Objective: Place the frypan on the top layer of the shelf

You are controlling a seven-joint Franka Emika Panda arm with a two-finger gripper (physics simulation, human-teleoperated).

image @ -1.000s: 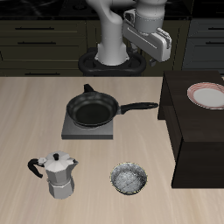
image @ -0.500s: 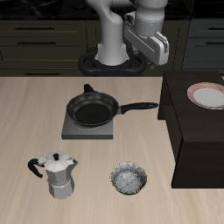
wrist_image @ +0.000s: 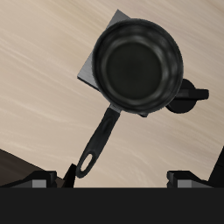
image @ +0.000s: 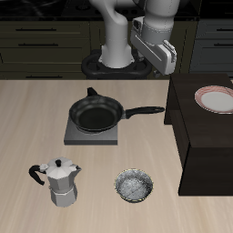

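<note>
Exterior view: the frypan [image: 96, 114] is a round, shallow black pan with a glossy rim and 1 long straight black handle pointing toward the shelf [image: 206, 136]. It sits on the grey square hotplate [image: 94, 123], covering most of it, with the handle reaching out past the hotplate's edge over the pale wood counter [image: 36, 118]. From the frypan, the shelf lies at 3 o'clock: a large, almost black box with a flat top, carrying a white plate with a pink rim [image: 217, 100]. The moka pot [image: 59, 182] stands at 7 o'clock from the pan, nearer the counter's front edge, and the small speckled bowl [image: 135, 187] at 5 o'clock.

In the wrist view the frypan [wrist_image: 138, 66] shows its dark, smooth inside and the handle ends in a small hanging hole.

The claw [image: 166, 62] hangs high above the counter's back, well apart from the pan; its fingers are parted. Compared with 0.5 s ago, it has tilted a little further and drifted slightly toward the shelf. Nothing on the counter has moved.
</note>
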